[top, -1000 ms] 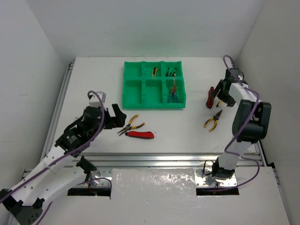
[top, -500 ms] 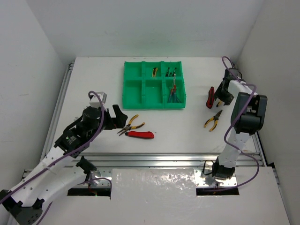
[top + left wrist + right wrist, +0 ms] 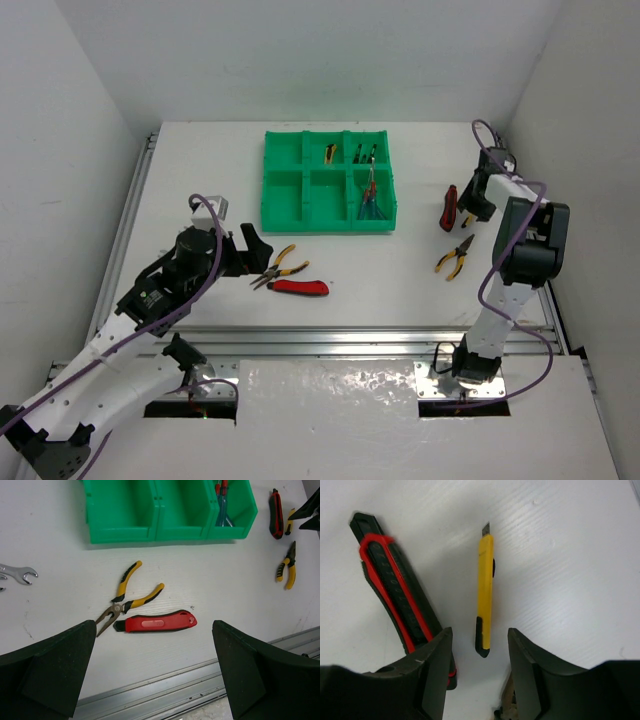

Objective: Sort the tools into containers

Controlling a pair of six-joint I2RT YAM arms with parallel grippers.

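Light: bright, even, overhead.
Shadows: soft, faint.
Glare: glossy sheet [image 3: 330,390], bottom centre, top view.
Blur: near foreground, wrist views.

We see a bright green tray [image 3: 283,205], a red knife [image 3: 157,622], pliers [image 3: 118,608] with yellow-and-black handles, a yellow knife [image 3: 485,595], a black knife [image 3: 395,585] with red trim, and a white table [image 3: 200,180].

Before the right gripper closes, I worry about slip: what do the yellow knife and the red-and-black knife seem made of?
Yellow knife: smooth plastic by its even, shiny colour; metal blade tip. Red-and-black knife: likely plastic, matte black ribbed body with red trim, possibly rubbery.
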